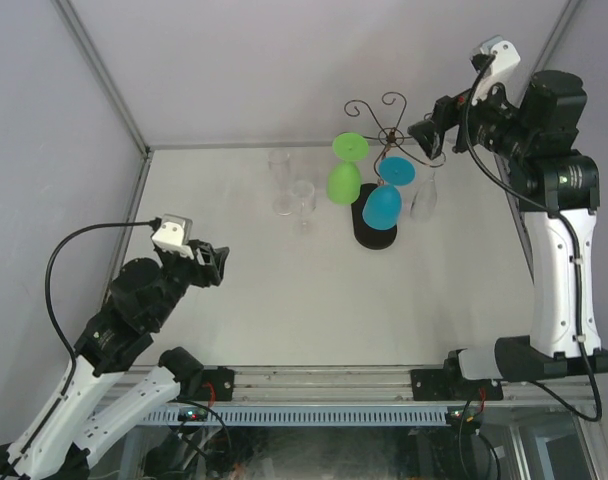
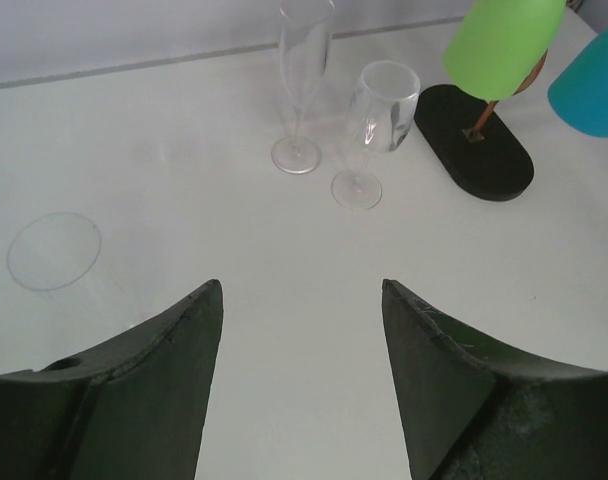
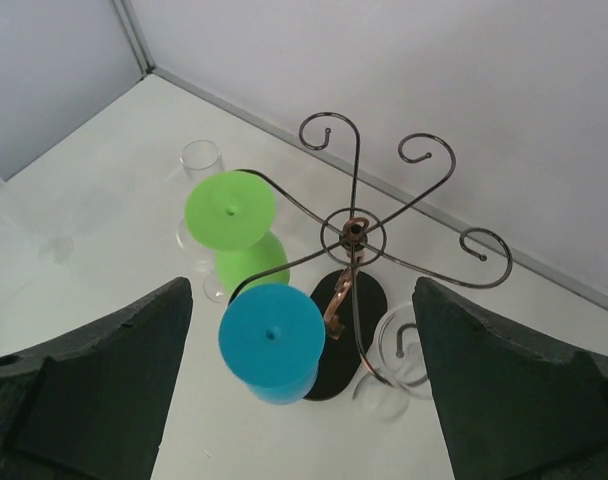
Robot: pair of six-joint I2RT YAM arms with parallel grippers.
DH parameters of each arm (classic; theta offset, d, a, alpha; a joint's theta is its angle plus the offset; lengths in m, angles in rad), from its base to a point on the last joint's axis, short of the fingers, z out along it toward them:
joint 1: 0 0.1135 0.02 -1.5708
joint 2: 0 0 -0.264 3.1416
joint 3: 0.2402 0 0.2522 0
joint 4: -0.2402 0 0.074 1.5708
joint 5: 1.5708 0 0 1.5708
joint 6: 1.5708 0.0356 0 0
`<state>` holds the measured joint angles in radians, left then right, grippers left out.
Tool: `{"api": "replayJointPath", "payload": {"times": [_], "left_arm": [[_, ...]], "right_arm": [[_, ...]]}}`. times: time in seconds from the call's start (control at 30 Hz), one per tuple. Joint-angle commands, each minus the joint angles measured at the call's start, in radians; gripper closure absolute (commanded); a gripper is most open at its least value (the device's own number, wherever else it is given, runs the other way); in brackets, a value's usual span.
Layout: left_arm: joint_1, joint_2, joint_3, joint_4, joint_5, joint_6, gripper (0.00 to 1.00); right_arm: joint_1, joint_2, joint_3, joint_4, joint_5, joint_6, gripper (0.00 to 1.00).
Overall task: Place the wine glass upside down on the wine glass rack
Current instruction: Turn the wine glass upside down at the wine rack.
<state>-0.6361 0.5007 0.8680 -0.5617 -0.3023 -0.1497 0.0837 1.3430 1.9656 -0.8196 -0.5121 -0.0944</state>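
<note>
The wine glass rack (image 1: 386, 133) is a dark wire stand with curled arms on a black oval base (image 1: 368, 236); it also shows in the right wrist view (image 3: 352, 232). Three glasses hang upside down from it: a green one (image 1: 345, 180), a blue one (image 1: 382, 205) and a clear wine glass (image 1: 423, 197), whose foot (image 3: 408, 342) sits on an arm's hook. My right gripper (image 1: 429, 140) is open and empty above the rack, and in its own view (image 3: 302, 287) the fingers stand either side of it. My left gripper (image 1: 210, 263) is open and empty well above the table at the near left.
A clear flute (image 1: 278, 166) and a clear wine glass (image 1: 303, 203) stand upright on the table left of the rack, also in the left wrist view (image 2: 304, 80) (image 2: 380, 110). A faint clear disc (image 2: 54, 250) lies on the table. Grey walls close the back and sides.
</note>
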Motion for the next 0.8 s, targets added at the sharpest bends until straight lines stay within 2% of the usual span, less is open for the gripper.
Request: {"api": "replayJointPath", "payload": {"times": [0.0, 0.3, 0.5, 0.77], "left_arm": [[0.006, -0.020, -0.047, 0.032, 0.013, -0.017, 0.31], [0.006, -0.028, -0.106, 0.056, 0.021, -0.002, 0.31], [0.006, -0.029, -0.134, 0.063, 0.020, -0.006, 0.31], [0.006, -0.008, -0.133, 0.065, 0.014, 0.002, 0.32]], "right_arm": [[0.021, 0.081, 0.114, -0.087, 0.042, -0.050, 0.11], [0.032, 0.286, 0.293, -0.219, 0.060, -0.127, 0.14], [0.033, 0.402, 0.425, -0.282, 0.021, -0.182, 0.16], [0.044, 0.507, 0.454, -0.289, -0.028, -0.265, 0.20]]}}
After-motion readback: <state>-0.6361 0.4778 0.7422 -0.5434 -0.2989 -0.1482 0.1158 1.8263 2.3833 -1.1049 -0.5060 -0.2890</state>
